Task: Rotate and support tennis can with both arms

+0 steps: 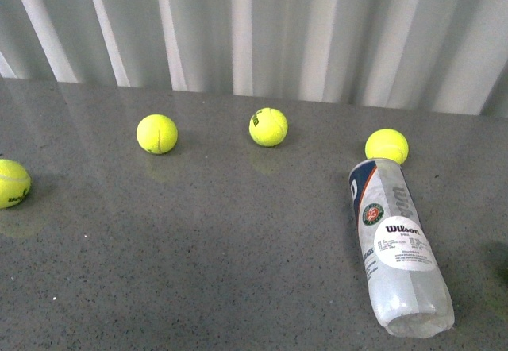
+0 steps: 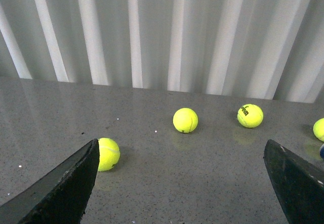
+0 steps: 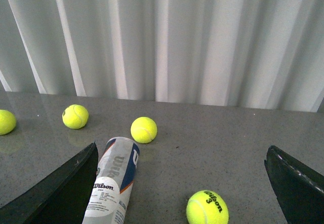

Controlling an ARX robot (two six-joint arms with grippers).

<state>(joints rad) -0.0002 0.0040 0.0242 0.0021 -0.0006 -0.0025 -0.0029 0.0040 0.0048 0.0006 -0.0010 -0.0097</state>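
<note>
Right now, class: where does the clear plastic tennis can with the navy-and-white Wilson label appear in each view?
Front view: tennis can lies lower right.
Left wrist view: not clearly in it.
Right wrist view: tennis can in foreground, beside one black gripper finger.
Shared landmark: the yellow tennis ball by its navy end.

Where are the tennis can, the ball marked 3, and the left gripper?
tennis can (image 1: 405, 245), front view, white label.
ball marked 3 (image 3: 208, 202), right wrist view, black print.
left gripper (image 2: 181, 147), left wrist view, midway between fingertips.

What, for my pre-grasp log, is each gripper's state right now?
Left gripper: open, holding nothing.
Right gripper: open, holding nothing; the tennis can is not gripped.
</note>
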